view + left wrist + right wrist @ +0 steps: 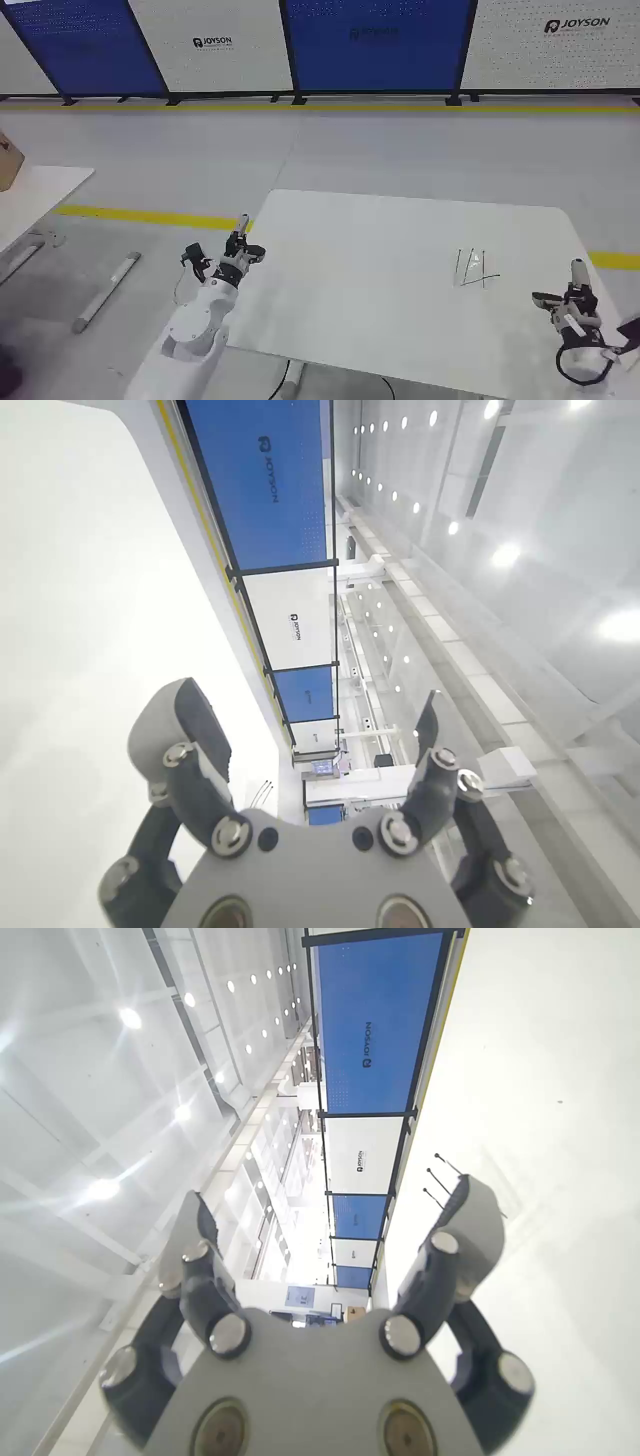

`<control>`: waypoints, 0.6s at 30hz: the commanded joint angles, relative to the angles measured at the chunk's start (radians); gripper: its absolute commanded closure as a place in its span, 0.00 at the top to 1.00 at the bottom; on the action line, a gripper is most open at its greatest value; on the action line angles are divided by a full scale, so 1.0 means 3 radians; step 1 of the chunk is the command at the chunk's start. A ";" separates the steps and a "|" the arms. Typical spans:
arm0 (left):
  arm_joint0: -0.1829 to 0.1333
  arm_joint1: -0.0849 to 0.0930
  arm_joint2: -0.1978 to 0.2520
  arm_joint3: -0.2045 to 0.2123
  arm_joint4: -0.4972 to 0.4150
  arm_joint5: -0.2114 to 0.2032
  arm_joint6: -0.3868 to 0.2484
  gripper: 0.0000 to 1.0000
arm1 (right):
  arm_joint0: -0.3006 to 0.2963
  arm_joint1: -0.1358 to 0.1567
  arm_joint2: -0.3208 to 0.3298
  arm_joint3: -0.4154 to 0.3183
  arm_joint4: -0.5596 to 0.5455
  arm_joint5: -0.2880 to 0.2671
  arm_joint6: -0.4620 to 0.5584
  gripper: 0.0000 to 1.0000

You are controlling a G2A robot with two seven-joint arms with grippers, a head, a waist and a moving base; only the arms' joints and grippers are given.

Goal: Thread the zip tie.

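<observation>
Your left hand (pixel 242 232) sits at the left edge of the white table (pixel 380 280), near its far corner, and in the left wrist view the same hand (pixel 307 700) is released, its two dark-padded fingers (pixel 200 725) spread wide with nothing between them. Your right hand (pixel 576 275) is at the table's right edge, toward the near side, and the right wrist view shows it (pixel 330 1193) released as well, fingers (pixel 467 1208) apart and holding nothing. The zip ties (pixel 472 268) lie flat on the right half of the table as a small cluster of thin black strips, a few running roughly side by side with one crossing them at an angle. They are near your right hand and well apart from your left. From the right wrist you see three of their small heads (pixel 429 1170) just past one fingertip; from the left wrist they are only faint dark lines (pixel 262 792) far across the table. Behind the table a yellow floor line (pixel 150 216) runs across the grey floor, and blue and white partition panels (pixel 375 45) stand along the back.
</observation>
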 commanded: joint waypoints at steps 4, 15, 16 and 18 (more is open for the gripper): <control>0.0000 0.0000 0.0000 0.0000 0.0000 0.0000 0.0000 0.78 | 0.0000 0.0000 0.0000 0.0000 0.0000 0.0000 0.0000 0.78; 0.0000 0.0000 0.0000 0.0000 0.0000 0.0000 0.0000 0.78 | 0.0000 0.0000 0.0000 0.0000 0.0000 0.0000 0.0000 0.78; 0.0000 0.0000 0.0000 0.0000 0.0000 0.0000 0.0000 0.78 | 0.0000 0.0000 0.0000 0.0000 0.0000 0.0000 0.0000 0.78; 0.0000 0.0000 0.0000 0.0000 0.0000 0.0000 0.0000 1.00 | 0.0022 0.0011 0.0043 -0.0036 -0.0133 0.0041 0.0070 1.00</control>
